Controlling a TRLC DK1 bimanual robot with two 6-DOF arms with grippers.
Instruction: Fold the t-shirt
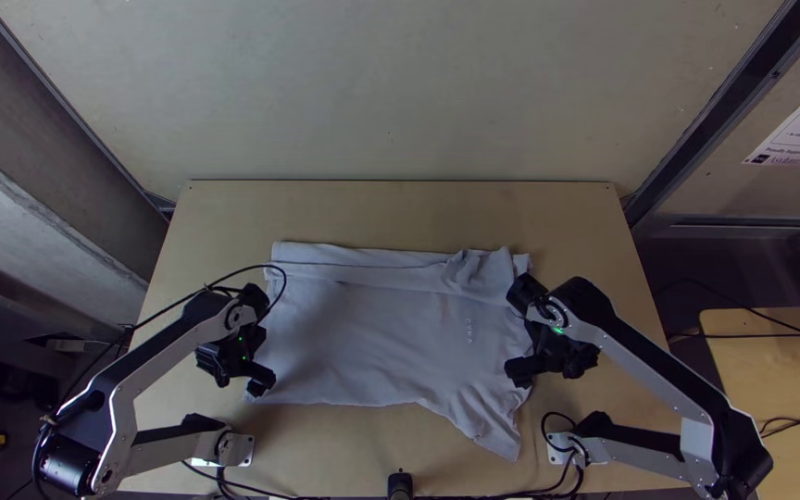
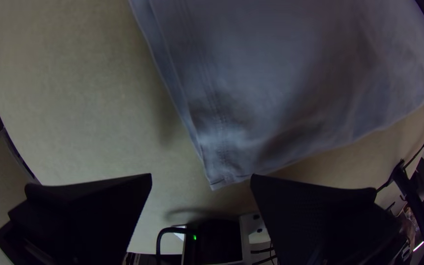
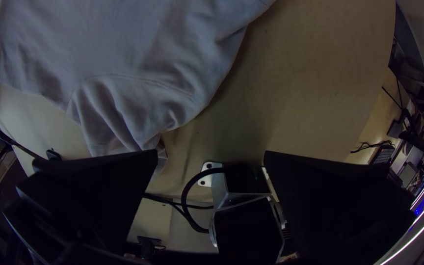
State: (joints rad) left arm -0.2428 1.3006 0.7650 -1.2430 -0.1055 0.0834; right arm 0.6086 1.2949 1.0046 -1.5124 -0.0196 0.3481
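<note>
In the top view a pale grey t-shirt (image 1: 372,324) lies spread on the table, with a folded strip along its far edge, bunched cloth at the far right and a sleeve pointing toward the near edge. My left gripper (image 1: 256,380) is over the shirt's near left corner; my right gripper (image 1: 534,368) is at its right edge. The left wrist view has a corner of the shirt (image 2: 222,162) beyond my open left gripper (image 2: 201,179). In the right wrist view, the sleeve of the shirt (image 3: 119,113) lies beyond my open right gripper (image 3: 211,154). Both grippers are empty.
Bare wooden table (image 1: 400,213) extends beyond the shirt's far edge. Black cables (image 1: 261,493) run along the near edge, by a small black device (image 1: 400,484). A second wooden table (image 1: 780,370) stands at the right.
</note>
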